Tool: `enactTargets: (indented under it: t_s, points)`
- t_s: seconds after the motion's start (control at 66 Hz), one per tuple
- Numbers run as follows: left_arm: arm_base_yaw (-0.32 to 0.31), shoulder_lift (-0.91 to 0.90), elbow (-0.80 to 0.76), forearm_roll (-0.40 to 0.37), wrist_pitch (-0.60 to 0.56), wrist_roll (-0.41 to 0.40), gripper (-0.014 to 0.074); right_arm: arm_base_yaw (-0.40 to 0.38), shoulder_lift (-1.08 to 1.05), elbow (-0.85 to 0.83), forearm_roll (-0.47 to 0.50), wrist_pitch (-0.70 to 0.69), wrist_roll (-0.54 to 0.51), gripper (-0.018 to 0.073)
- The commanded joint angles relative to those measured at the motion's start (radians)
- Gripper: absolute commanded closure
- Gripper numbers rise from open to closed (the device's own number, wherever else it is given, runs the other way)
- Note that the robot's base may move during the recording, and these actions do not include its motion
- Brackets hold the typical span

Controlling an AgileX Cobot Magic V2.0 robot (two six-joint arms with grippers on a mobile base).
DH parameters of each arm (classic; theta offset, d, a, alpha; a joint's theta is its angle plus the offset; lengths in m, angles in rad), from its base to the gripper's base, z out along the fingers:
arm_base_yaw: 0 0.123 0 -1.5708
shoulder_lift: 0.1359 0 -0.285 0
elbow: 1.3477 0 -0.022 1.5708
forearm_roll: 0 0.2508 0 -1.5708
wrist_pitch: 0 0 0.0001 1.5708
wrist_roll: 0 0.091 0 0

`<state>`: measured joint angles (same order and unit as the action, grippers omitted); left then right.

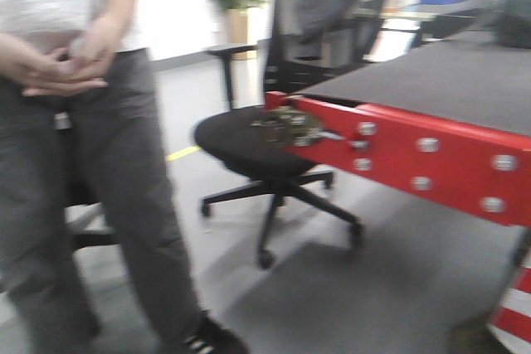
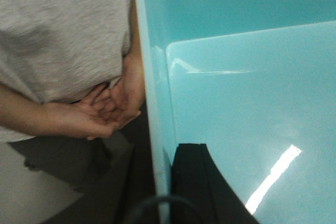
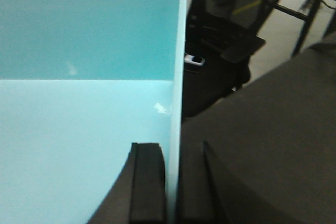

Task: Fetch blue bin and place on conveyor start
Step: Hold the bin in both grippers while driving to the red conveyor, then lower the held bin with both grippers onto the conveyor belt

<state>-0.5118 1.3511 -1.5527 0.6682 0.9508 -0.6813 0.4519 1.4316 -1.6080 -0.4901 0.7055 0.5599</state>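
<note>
1. The bin (image 3: pixel 79 108) hangs between our two arms. It does not appear in the front view.
2. Our left gripper (image 2: pixel 161 153) straddles one side wall, with a finger inside and a finger outside, pinching the plastic.
3. Our right gripper (image 3: pixel 175 148) pinches the opposite wall the same way, near a rounded corner.
4. The bin is empty, so we judge it light. Its walls look thin and glossy and will likely flex and slip, so a hold at the rim on both sides suits it best.
5. The belt (image 1: pixel 448 72) and its red frame (image 1: pixel 431 155) lie ahead to our right. In the right wrist view the belt sits just beside the bin.
6. A person (image 1: pixel 83 122) and an office chair (image 1: pixel 257 138) stand near, so we judge the swing needs care.
</note>
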Motion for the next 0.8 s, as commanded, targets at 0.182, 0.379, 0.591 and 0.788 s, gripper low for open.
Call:
enactTargets:
  t_s: [0.182, 0.379, 0.591, 0.788]
  points:
    - [0.001, -0.005, -0.005, 0.046, -0.008, 0.014, 0.0707, -0.001, -0.017, -0.010, -0.006, 0.036, -0.012, 0.0713]
    - [0.001, -0.005, -0.005, 0.046, -0.008, 0.014, 0.0707, -0.001, -0.017, -0.010, 0.051, 0.042, -0.012, 0.0713]
    - [0.001, -0.005, -0.005, 0.046, -0.008, 0.014, 0.0707, -0.001, -0.017, -0.010, 0.093, 0.048, -0.012, 0.0713]
    - [0.001, -0.005, -0.005, 0.046, -0.008, 0.014, 0.0707, -0.001, -0.017, -0.010, 0.113, 0.053, -0.012, 0.0713]
